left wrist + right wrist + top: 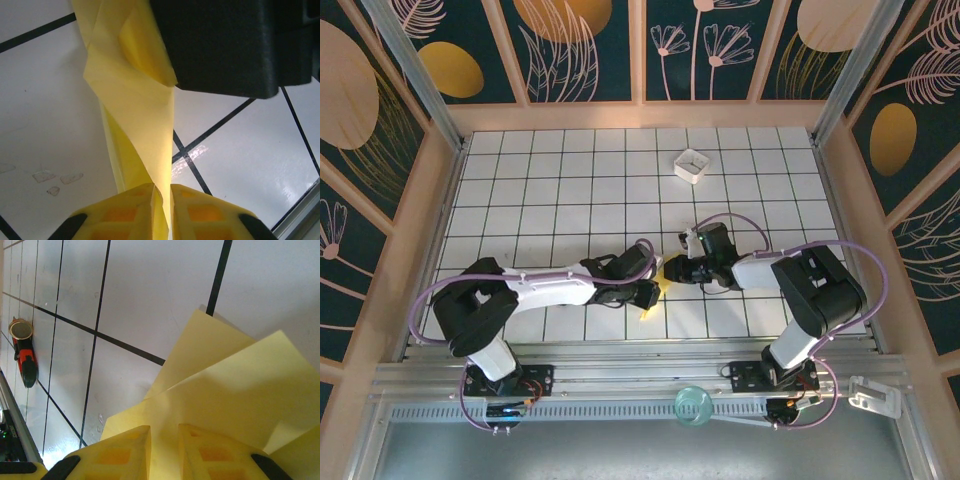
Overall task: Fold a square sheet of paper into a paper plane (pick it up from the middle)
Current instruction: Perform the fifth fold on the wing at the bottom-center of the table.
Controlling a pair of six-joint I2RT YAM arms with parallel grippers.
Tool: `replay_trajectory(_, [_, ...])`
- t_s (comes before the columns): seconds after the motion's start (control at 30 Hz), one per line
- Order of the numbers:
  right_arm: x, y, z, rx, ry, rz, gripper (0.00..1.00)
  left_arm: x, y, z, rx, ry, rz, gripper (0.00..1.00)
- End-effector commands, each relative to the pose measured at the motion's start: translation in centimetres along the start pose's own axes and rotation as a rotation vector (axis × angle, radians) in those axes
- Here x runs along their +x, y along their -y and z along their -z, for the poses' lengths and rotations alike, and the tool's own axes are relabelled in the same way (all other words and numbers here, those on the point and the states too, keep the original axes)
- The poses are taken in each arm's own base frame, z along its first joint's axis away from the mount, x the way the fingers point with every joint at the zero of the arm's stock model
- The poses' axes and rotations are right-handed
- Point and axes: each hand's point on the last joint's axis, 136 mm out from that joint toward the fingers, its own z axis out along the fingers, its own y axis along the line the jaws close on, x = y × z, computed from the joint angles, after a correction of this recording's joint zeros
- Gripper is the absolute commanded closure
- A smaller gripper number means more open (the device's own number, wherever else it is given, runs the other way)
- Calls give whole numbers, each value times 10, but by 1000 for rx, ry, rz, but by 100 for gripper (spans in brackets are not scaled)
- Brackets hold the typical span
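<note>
The yellow sheet of paper (660, 289) is folded into a slim, layered strip and hangs just above the white grid table (570, 190) near the front middle. My left gripper (652, 293) comes in from the left and is shut on its lower end. In the left wrist view the yellow fingertips (145, 192) pinch the paper (135, 115), which runs up under the right gripper's black body (225, 45). My right gripper (670, 270) meets it from the right. Its fingers (127, 440) are part open around the paper's overlapping flaps (240, 400).
A small white square box (693, 165) sits at the back right of the table. Wooden walls ring the table. A round teal object (693, 404) lies on the front rail. A red and black object (24, 360) lies by the table edge.
</note>
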Motion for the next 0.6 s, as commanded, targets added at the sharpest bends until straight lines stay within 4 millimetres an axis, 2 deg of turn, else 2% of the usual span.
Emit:
replay_trajectory(0.0, [-5,-3,6,7,5,25,78,0,-1,-6,17,-8,-4,88])
replay_trajectory(0.23, [-9,-11,11,-11,18,48,76,-6,-4,-9,79,-7,26,100])
replay_trajectory(0.37, [-11,-16,17,-19,33,75,73,-7,1,-8,152,-12,58,100])
replay_trajectory(0.57, [-13,-22,25,-25,47,99,72,-3,-8,-12,154,-23,80,100])
